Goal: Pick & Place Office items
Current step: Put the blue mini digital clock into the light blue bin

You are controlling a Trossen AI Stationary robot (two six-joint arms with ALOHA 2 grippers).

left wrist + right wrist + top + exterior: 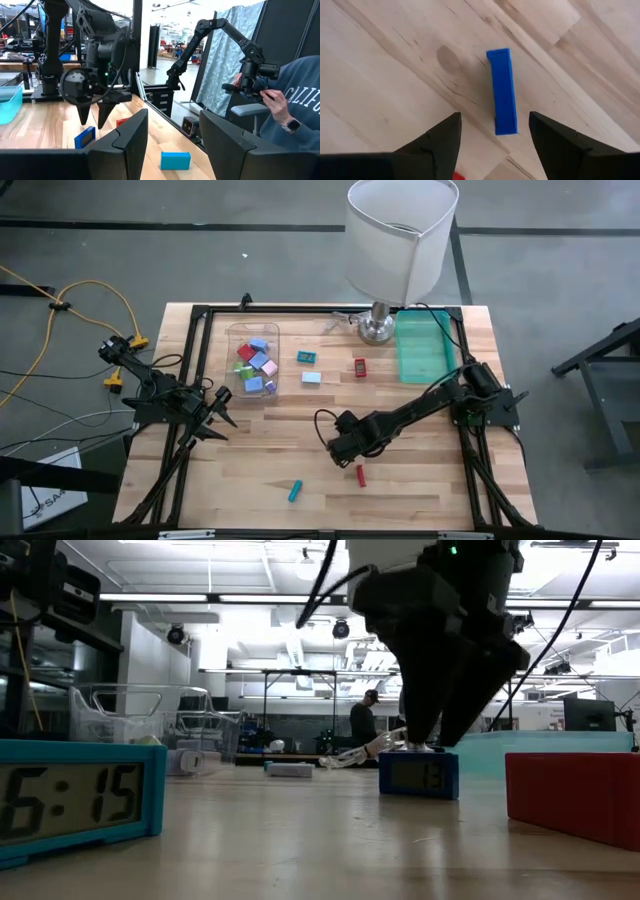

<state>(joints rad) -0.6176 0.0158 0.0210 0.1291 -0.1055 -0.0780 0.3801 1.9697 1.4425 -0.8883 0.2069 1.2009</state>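
Directly beneath the right gripper (492, 137) stands a small dark blue rectangular clock block (503, 91), on edge on the wooden table (420, 480), in the gap between the spread fingers. Fingers parted wide, grasping nothing. Block's long axis runs roughly along the line between the fingers' gap and away from the wrist, so a straight descent looks enough, in my judgement; no contact yet.

Right arm is far nearer to this block than the left. A small red block (361, 475) lies just beside the dark blue one; a teal block (295, 491) a little further off.

Left gripper (222, 416) waits high above the table's left part, fingers partly apart, empty.

Clear plastic bin (231, 335), well away from the dark blue block, holds a heap of light blue, red and pink pieces (256, 367). Green tray (420, 350) looks empty.
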